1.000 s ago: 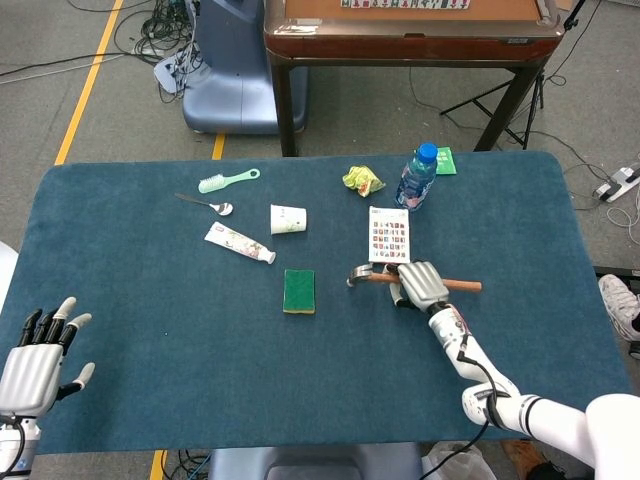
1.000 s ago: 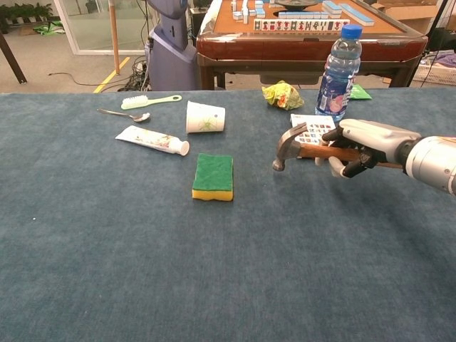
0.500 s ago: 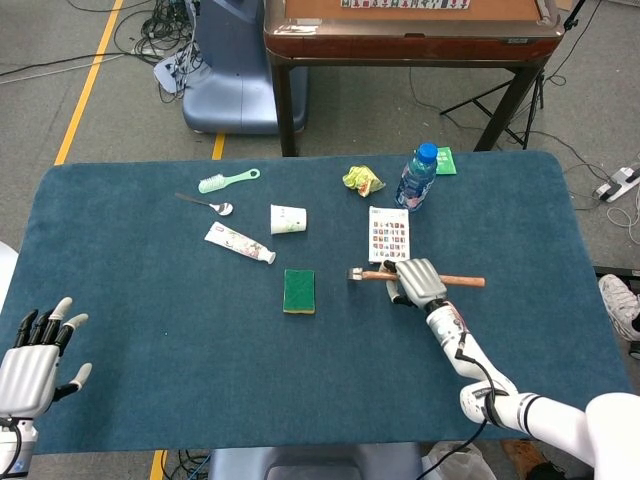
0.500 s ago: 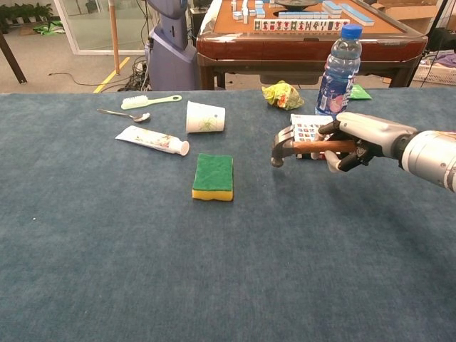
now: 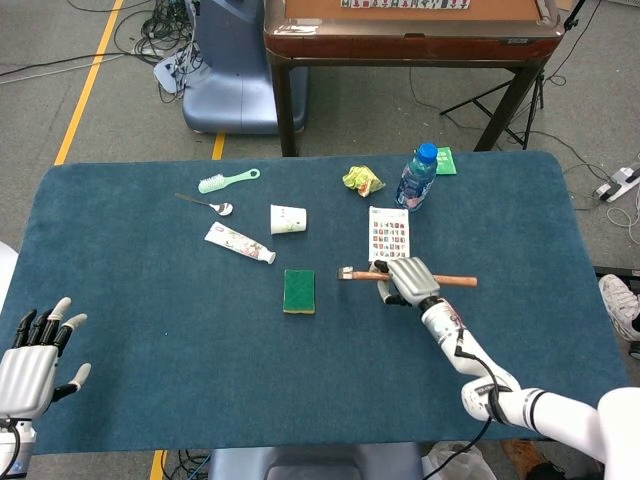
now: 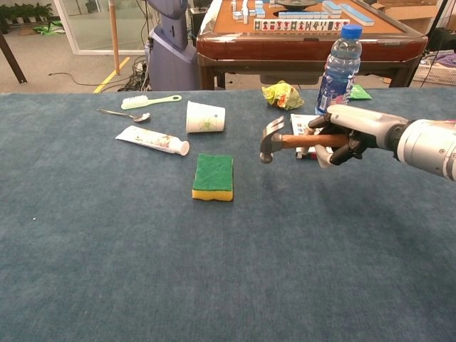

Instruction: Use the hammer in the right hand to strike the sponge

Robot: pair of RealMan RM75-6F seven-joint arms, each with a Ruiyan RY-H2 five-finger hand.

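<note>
Sponge-wise, the green-topped yellow rectangular sponge (image 6: 213, 176) lies flat on the blue felt table (image 6: 214, 271), off to the left of the right hand (image 6: 347, 135) and a bit lower. That hand is wrapped around the wooden handle of the steel-headed claw hammer (image 6: 293, 141), head aimed at the sponge but well apart from it. The sponge looks soft and light, so it'll probably squash and maybe scoot when hit. Left hand (image 5: 30, 362) hangs empty, fingers spread.

A dark blue carpeted surface (image 5: 150, 330) fills the near scene. Beyond it, a grey floor (image 5: 380, 110) carries a brown wooden mahjong table (image 5: 410, 35), a yellow line (image 5: 90, 80) at left, and tangled cables (image 5: 150, 40).
</note>
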